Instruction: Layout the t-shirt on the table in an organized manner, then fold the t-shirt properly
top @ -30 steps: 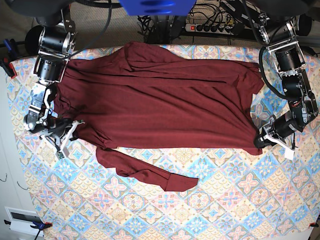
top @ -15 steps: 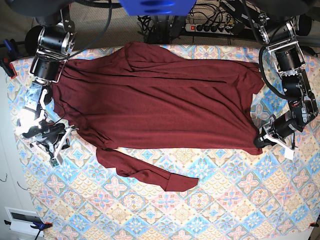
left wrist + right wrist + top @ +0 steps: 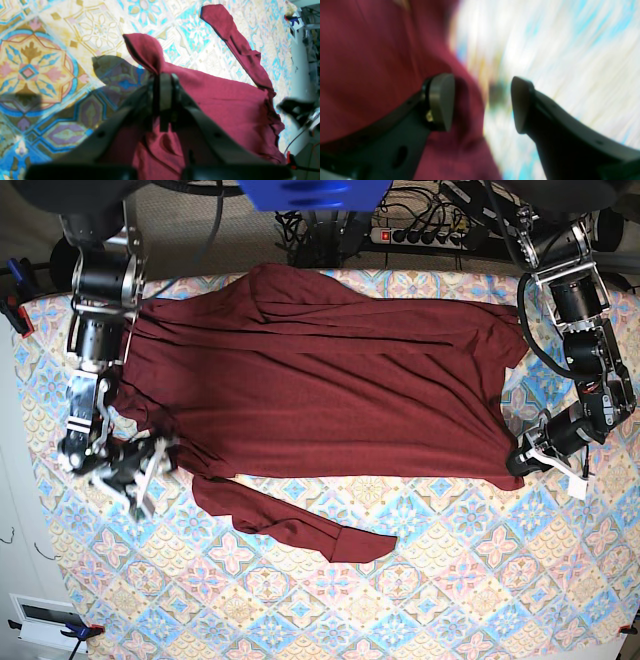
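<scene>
T-shirt [image 3: 320,370] – plain dark maroon, no print; reads brighter crimson in left wrist view. Table [image 3: 450,580] cloth – pastel diamond tiles, blue/pink/cream w/ floral medallions, gold-yellow & teal up close. Right gripper [image 3: 482,105] fingers black, pads grey. Left gripper [image 3: 163,92] black.

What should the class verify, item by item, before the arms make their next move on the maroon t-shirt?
1. Left pincer shut on the t-shirt corner: ok.
2. Right pincer open, nothing between its pads: ok.
3. Body of the shirt spread across the table: ok, though ridges run along its far part.
4. Near sleeve laid straight: not ok, it trails out at a slant.
5. Far sleeve position: cannot tell.
</scene>
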Tool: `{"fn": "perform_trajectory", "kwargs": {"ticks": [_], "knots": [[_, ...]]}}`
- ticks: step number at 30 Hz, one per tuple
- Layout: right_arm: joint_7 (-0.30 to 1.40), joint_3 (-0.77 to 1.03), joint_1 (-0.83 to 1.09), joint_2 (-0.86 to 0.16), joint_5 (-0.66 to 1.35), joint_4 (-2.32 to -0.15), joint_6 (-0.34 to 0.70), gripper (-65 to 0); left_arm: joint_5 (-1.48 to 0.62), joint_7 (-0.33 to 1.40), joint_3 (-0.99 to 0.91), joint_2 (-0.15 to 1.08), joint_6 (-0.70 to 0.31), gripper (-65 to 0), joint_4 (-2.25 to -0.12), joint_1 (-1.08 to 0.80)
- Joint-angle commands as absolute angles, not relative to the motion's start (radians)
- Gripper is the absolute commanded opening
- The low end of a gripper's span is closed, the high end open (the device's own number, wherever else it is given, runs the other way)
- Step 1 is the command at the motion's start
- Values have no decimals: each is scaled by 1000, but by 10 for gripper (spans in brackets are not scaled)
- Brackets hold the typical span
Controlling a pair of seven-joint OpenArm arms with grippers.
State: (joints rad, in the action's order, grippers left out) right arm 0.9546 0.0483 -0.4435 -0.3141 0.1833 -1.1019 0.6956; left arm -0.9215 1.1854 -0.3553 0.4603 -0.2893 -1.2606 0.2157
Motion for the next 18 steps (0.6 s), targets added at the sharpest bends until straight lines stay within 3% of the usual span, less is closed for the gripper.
{"fn": "perform_trajectory", "kwargs": {"ticks": [1, 18], "knots": [[946, 51, -453, -325, 185, -1089, 698, -301, -943, 1165, -360, 479, -295, -650, -1277, 237], [863, 50, -455, -323, 185, -906, 698, -301, -943, 1165, -360, 479, -295, -650, -1277, 237]]}}
